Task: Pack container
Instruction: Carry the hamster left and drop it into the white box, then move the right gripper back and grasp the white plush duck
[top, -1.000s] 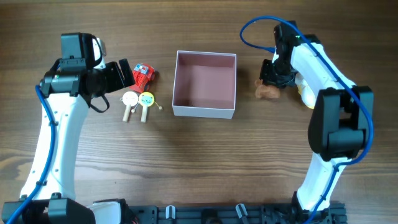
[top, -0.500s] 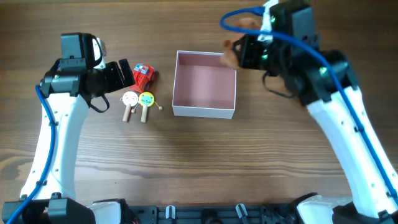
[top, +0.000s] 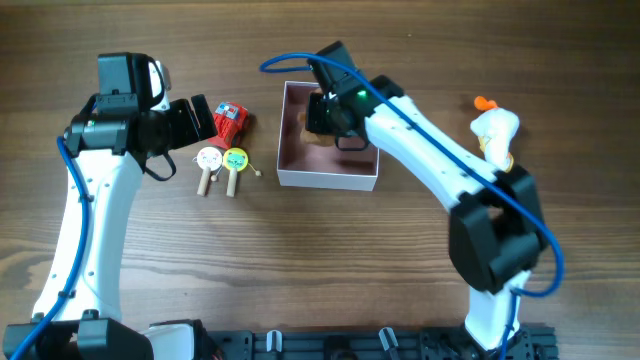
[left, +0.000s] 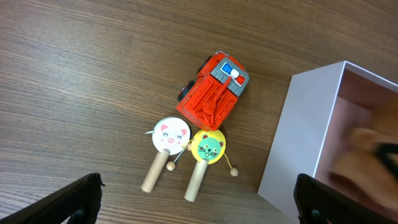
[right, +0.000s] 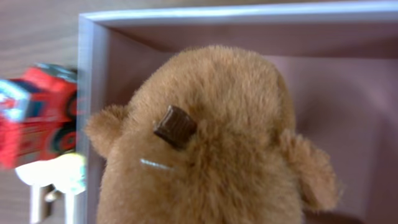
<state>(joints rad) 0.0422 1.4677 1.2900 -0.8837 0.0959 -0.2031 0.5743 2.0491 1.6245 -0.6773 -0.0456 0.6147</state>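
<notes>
The container (top: 328, 179) is a square shallow box with white walls and a pink inside, at the table's middle back. My right gripper (top: 326, 112) reaches over its left half, shut on a brown plush toy (right: 211, 143). The plush fills the right wrist view and hides the fingers, hanging over the container's inside near its left wall (right: 93, 93). In the left wrist view the plush shows as a brown blur (left: 357, 163) inside the container (left: 298, 143). My left gripper (top: 200, 122) is open and empty, left of the container.
A red toy truck (top: 230, 120) lies left of the container, also in the left wrist view (left: 214, 93). Two small drum rattles, a white pig (left: 171, 134) and a yellow cat (left: 207, 147), lie just below it. A white duck plush (top: 495, 130) lies at the far right.
My right arm has swung left from the right side of the table, carrying the brown plush over the container. The white duck plush is now uncovered. The left arm has not moved.
</notes>
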